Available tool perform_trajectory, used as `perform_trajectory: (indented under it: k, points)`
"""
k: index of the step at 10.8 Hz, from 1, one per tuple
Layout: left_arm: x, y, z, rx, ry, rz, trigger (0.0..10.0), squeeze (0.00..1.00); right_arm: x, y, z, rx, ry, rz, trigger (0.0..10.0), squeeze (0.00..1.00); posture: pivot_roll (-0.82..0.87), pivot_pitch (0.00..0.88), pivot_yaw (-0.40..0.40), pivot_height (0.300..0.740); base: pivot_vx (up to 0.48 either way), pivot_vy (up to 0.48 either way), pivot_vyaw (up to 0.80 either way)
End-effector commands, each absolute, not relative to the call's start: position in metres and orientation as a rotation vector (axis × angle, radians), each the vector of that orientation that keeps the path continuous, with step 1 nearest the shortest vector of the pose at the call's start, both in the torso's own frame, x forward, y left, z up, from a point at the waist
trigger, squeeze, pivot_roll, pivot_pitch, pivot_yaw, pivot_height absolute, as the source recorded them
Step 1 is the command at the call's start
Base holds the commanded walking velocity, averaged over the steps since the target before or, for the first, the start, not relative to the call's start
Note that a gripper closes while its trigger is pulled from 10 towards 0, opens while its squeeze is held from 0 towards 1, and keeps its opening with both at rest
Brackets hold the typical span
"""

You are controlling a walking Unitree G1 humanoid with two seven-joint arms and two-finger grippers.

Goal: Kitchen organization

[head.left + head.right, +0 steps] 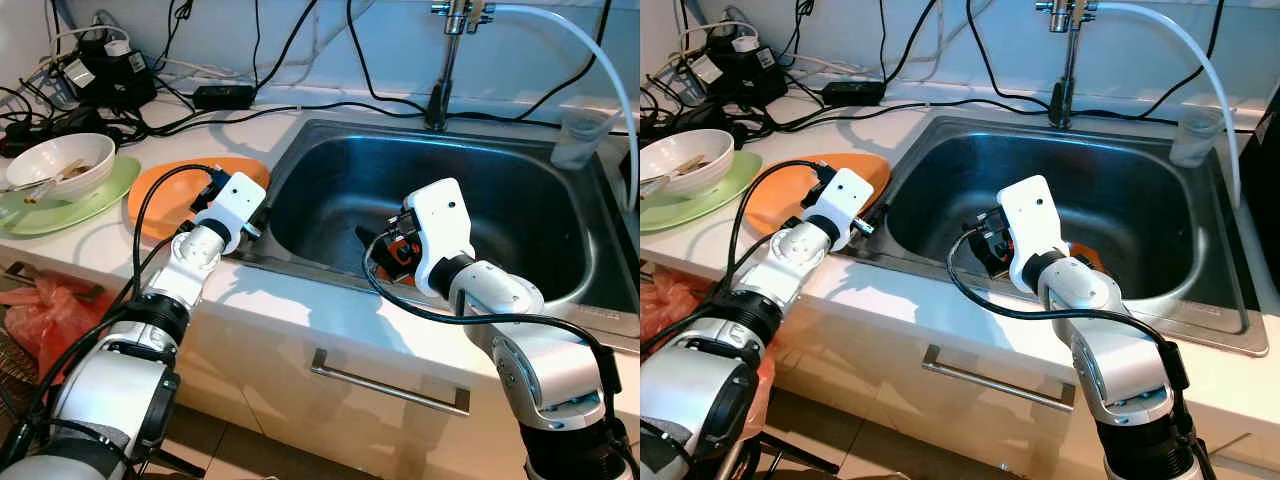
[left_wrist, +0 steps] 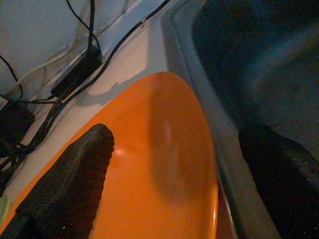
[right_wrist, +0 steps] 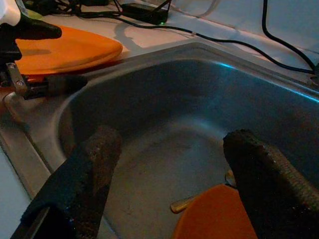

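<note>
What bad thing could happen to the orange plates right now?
The left end effector has its open fingers around the edge of the orange plate, right beside the sink. With a weak grip the plate might slide off the counter edge or clank into the sink. The right end effector hangs open over another orange plate inside the sink, with something thin beside it, which it could knock. Many cables lie close by and might snag.

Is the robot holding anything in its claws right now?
No. The left gripper is open, its jaws straddling the edge of the orange plate without closing. The right gripper is open over the sink, above another orange dish.
</note>
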State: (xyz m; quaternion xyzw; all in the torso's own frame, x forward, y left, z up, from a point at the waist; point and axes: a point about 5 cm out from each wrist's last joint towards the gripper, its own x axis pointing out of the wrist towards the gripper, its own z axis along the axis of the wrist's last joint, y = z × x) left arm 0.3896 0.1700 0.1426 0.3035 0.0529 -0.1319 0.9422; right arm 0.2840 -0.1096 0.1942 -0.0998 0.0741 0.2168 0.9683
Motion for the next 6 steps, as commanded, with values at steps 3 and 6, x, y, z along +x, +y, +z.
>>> perform_trajectory:
  k: [3,6]
  points:
    - [0.383,0.18,0.123,0.683,0.25,-0.333,10.0,0.0,0.284,-0.11,0.195,-0.206,0.143,0.439,10.0,0.0,-0.14,0.0,0.086,0.74,0.0,0.0,0.0]
    - [0.38,0.194,0.119,0.721,0.297,-0.296,10.0,0.0,0.283,-0.11,0.194,-0.205,0.145,0.44,10.0,0.0,-0.14,0.0,0.086,0.74,0.0,0.0,0.0]
